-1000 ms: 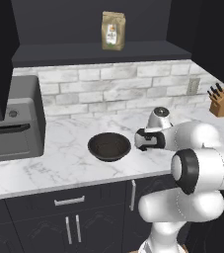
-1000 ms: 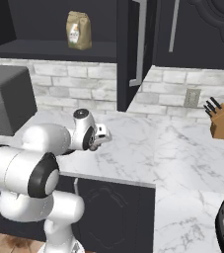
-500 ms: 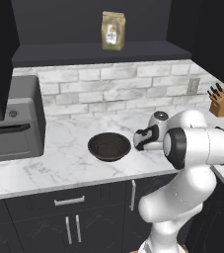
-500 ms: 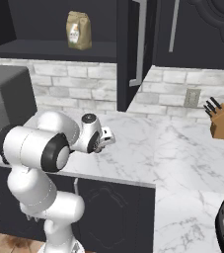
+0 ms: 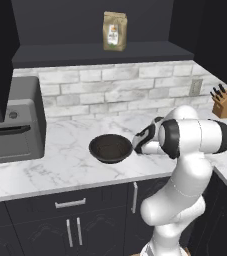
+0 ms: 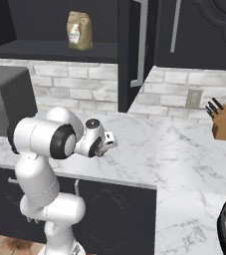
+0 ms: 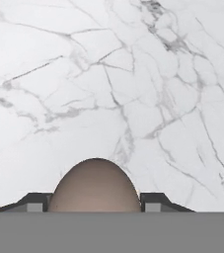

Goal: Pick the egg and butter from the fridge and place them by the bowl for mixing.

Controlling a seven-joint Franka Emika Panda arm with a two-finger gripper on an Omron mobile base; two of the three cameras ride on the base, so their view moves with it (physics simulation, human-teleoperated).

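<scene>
A reddish-brown egg (image 7: 94,185) sits between my two fingertips, with my gripper (image 7: 94,203) shut on it and bare white marble counter (image 7: 108,74) below. In the left base view my gripper (image 5: 139,143) hangs just over the counter, close to the right rim of the dark round bowl (image 5: 110,148), which holds nothing. From the right base view my gripper (image 6: 108,144) points out over the counter's front part. The butter is out of view.
A grey oven-like appliance (image 5: 10,125) stands at the left. A tan paper bag (image 5: 114,31) sits on the shelf above. A knife block (image 6: 225,122) stands at the far right. I cannot tell whether the tall dark unit with long handles (image 6: 140,45) is the fridge.
The arm's elbow has swung up and round. The hand, still holding the egg, has drifted slightly left toward the bowl.
</scene>
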